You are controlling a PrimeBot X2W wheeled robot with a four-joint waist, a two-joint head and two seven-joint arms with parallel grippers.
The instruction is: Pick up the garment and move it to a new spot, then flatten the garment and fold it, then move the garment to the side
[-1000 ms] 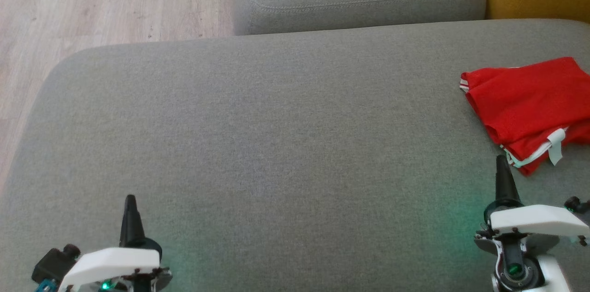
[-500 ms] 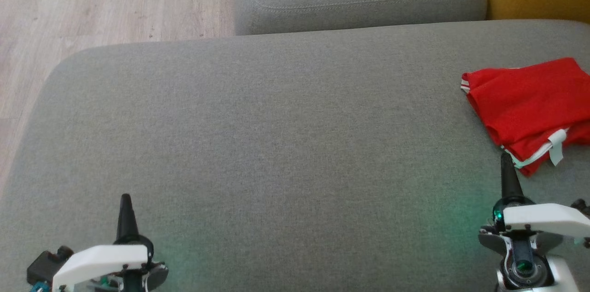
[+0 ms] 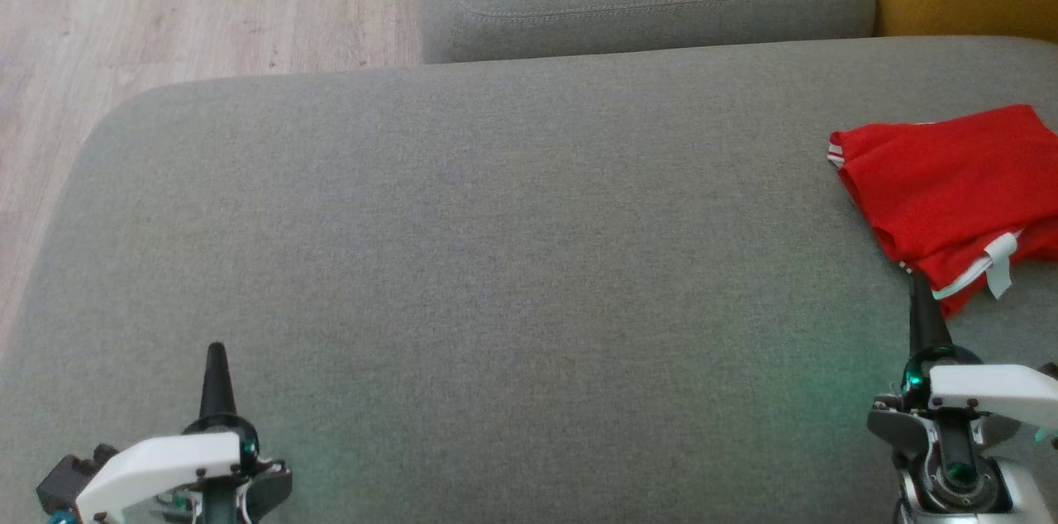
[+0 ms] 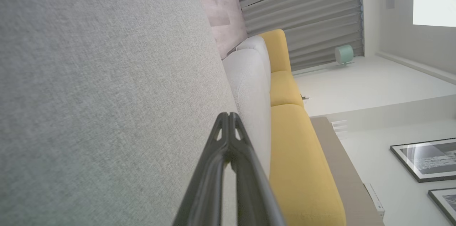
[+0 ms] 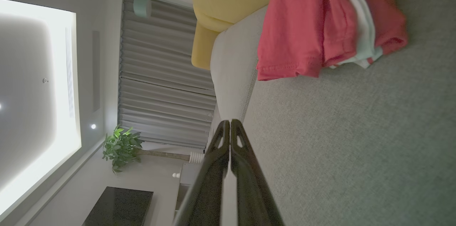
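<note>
At the right edge of the grey cushion (image 3: 496,243), about midway along it, the red garment (image 3: 942,181) lies folded, with white trim showing at its near corner. My right gripper (image 3: 918,283) hovers over the near right corner, fingers pressed together, tips just beside the garment's near corner; whether they touch it I cannot tell. My left gripper (image 3: 216,352) is over the near left corner, fingers pressed together on nothing, well apart from the garment.
</note>
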